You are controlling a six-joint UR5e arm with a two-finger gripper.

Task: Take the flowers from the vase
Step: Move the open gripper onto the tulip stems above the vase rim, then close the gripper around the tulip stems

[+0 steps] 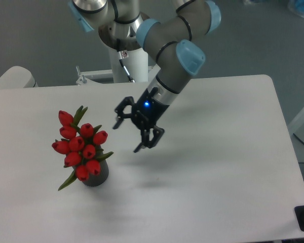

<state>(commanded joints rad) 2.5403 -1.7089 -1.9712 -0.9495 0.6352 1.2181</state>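
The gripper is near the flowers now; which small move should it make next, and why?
Probably move on left toward the flowers. The gripper is open and empty, off to their right with bare table between. The bunch stands in the vase, untouched, so closing now would catch nothing.

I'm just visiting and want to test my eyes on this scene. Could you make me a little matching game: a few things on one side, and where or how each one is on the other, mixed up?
Things:
1. flowers
2. vase
3. gripper
4. table

Descriptions:
A. white, with everything else on or above it
B. open, empty, in the air to the right of the red bunch
C. red buds on green stems, standing upright in a bunch
D. dark and short, mostly hidden behind the buds

Pairs: 1-C, 2-D, 3-B, 4-A
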